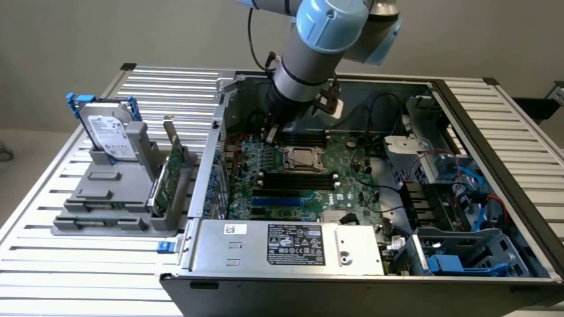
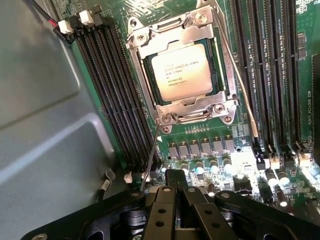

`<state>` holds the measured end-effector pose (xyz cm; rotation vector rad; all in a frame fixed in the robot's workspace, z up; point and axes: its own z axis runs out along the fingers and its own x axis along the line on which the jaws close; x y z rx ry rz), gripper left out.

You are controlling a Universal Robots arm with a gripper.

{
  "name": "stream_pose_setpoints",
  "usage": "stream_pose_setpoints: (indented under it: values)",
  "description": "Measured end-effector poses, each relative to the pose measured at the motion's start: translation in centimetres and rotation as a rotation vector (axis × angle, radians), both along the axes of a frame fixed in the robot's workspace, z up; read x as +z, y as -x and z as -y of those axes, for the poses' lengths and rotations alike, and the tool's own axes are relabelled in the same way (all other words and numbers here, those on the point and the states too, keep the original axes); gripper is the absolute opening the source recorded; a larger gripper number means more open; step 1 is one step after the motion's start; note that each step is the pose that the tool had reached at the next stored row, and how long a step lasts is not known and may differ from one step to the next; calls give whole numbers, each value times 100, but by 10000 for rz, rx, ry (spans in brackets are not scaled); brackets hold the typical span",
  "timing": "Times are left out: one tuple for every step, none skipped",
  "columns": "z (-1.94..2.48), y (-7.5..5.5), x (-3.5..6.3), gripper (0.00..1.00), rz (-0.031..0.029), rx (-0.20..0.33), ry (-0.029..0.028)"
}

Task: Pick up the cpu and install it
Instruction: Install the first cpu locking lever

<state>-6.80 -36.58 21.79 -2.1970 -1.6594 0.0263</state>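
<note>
Exterior view: we count one cpu (image 1: 303, 158) in the socket (image 2: 197, 107), frame centre; one gripper (image 2: 175, 176), fingers together, empty.

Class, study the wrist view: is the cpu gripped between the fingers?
No, the cpu lies in its socket on the board, apart from the shut, empty fingers.
</note>
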Motion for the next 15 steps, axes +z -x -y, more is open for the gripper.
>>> stream_pose_setpoints:
  values:
    - [0, 2, 0, 11, -9, -65, 0]
    - [4, 44, -1, 11, -121, -321, 0]
    - [7, 118, -1, 11, -247, -355, 2]
    - [9, 165, -1, 11, -299, -422, -37]
    - [9, 179, -1, 11, -302, -520, -86]
    - [9, 186, -1, 11, -304, -586, -119]
    - [9, 192, -1, 11, -304, -659, -163]
    - [9, 198, -1, 11, -304, -732, -212]
    - [9, 202, -1, 11, -305, -808, -260]
    - [9, 206, -1, 11, -307, -889, -314]
    - [9, 208, -1, 11, -307, -975, -365]
    - [9, 208, -1, 11, -307, -1068, -405]
    - [9, 209, 0, 11, -308, -1170, -429]
    - [9, 209, 0, 11, -307, -1279, -451]
    - [9, 209, -1, 11, -303, -1378, -474]
